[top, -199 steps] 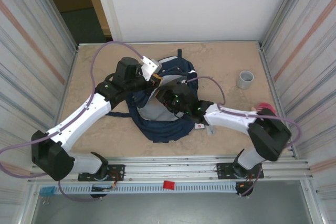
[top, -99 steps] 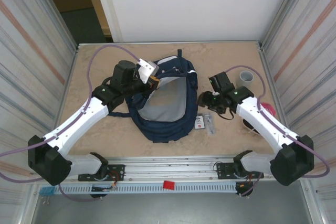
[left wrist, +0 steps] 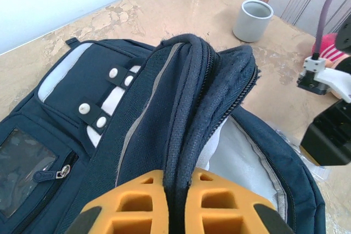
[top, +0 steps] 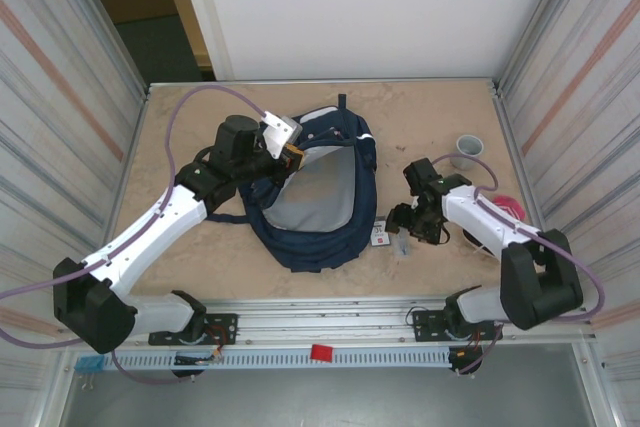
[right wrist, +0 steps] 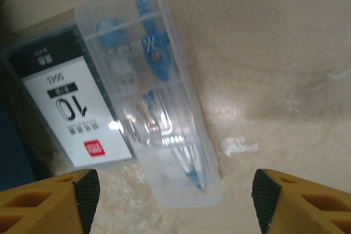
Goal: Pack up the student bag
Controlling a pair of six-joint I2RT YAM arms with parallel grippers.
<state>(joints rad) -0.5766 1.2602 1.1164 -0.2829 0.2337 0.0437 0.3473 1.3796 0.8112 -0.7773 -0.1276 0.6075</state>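
My right gripper (right wrist: 174, 190), out of the student bag (top: 305, 247), now gapes wide over the clear case (right wrist: 148, 86) beside it, likely my next item.

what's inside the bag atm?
The left gripper pinches the bag by its rim, so it gapes. Through the gap I see pale lining and no items on it. The navy fabric covers whatever lies deeper in.

The navy student bag (top: 310, 249) is lying mid-bench (top: 180, 127), gaping open, pale lining showing, top pointing toward six o'clock.
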